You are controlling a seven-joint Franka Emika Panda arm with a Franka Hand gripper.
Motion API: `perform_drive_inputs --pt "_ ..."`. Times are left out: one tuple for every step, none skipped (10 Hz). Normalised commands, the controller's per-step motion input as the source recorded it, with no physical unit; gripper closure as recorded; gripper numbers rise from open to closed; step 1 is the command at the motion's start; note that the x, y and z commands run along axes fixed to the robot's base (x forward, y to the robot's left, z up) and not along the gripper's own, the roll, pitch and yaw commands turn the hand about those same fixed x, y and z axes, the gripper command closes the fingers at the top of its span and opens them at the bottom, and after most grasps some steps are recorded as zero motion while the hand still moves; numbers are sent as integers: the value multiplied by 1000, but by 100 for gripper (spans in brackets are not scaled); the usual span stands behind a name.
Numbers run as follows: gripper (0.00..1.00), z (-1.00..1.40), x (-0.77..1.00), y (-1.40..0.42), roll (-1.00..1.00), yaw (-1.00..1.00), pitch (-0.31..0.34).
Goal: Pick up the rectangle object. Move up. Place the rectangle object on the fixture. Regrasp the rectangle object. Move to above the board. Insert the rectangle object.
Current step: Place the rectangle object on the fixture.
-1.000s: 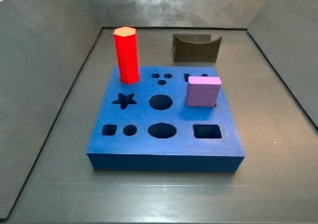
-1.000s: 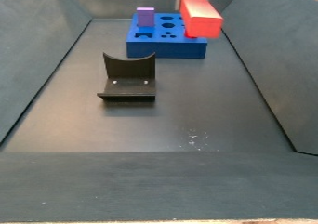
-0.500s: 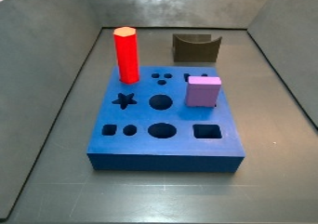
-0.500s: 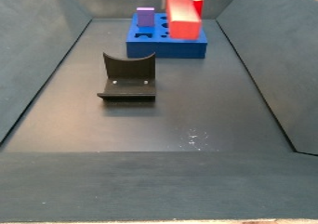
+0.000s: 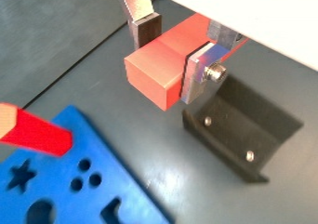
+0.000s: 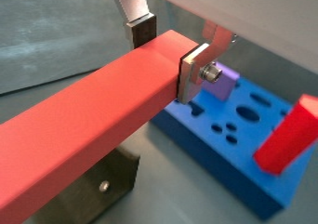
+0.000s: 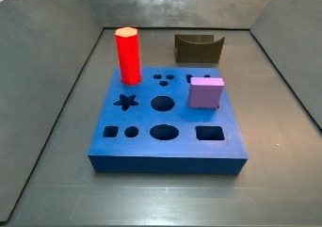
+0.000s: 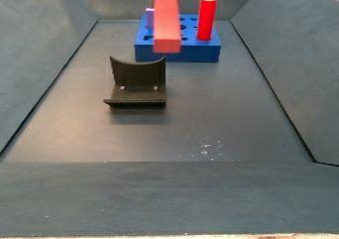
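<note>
Pincer clenched on the block, silver fingers pressed against opposite faces. In a side view the block hangs in the air above the fixture, near the board. Pincer body cut off at the frame edge; the block's top end hidden.

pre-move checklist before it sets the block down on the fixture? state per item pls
1. Grasp: gripper has its fingers shut on the rectangle object, seen in both wrist views. Ok.
2. Block off the floor: the rectangle object hangs in the air in a side view. Ok.
3. Fixture free: nothing sits on it. Ok.
4. Block lined up over the fixture: in a side view it hangs beyond the fixture, nearer the board. Not ok.
5. Clear of the red pillar and lilac cube: apart from the pillar in that side view. Ok.
6. Grip slip: cannot tell.
</note>
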Motion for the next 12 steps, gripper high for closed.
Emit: perform_drive_inputs --pt "100 -18 898 -22 -1000 -77 132" --pt "100 -9 743 8 -1000 -89 134" --pt "100 -9 625 20 -1000 -101 138" --pt "100 -8 476 30 -1000 -121 141" --pt "100 -7 404 34 -1000 -132 143" --pt "100 -11 229 37 -1000 -170 144" --pt "100 -11 162 39 -1000 -191 146" --pt "100 -9 53 43 -900 -218 116" --pt "100 -3 33 39 -708 -218 57" --pt "100 -14 49 35 -442 -200 10" --pt "100 -4 61 24 -295 -177 -9" --pt "100 -2 60 31 -208 -143 -32"
